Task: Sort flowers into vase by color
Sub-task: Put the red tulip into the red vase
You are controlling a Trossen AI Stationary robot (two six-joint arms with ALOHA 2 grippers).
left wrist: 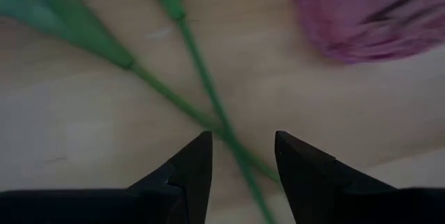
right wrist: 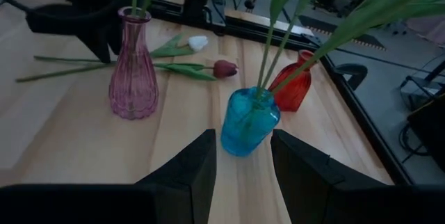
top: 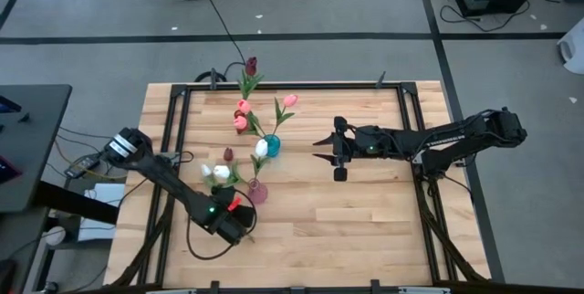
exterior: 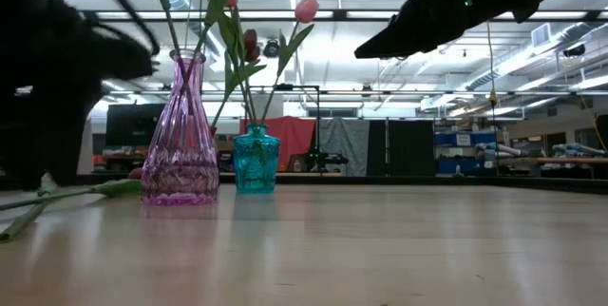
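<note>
The left pincer (top: 239,224) is hanging low over the pale wooden bench (top: 365,221), its fingers parted with a thin green stem (left wrist: 208,106) running into the gap between them but not yet clamped; it has hold of nothing. That stem belongs to the loose artificial tulips (top: 217,173) lying on the bench beside the ribbed pink glass vase (top: 257,191): white-cream heads (right wrist: 198,42) and a dark maroon one (right wrist: 224,68) are showing there. Other tulips are already standing in vases, some pink ones in the small turquoise glass vase (top: 272,145), and a red glass vase (right wrist: 295,81) is sitting behind it near the far edge.

The right pincer (top: 338,152) is waiting in the air, well apart from the vases, fingers open and empty.

The step in hand seems to be picking a lying tulip. Next, the left fingers need closing squarely on the stem, then lifting it upright and threading its end into the vase matching its colour.
</note>
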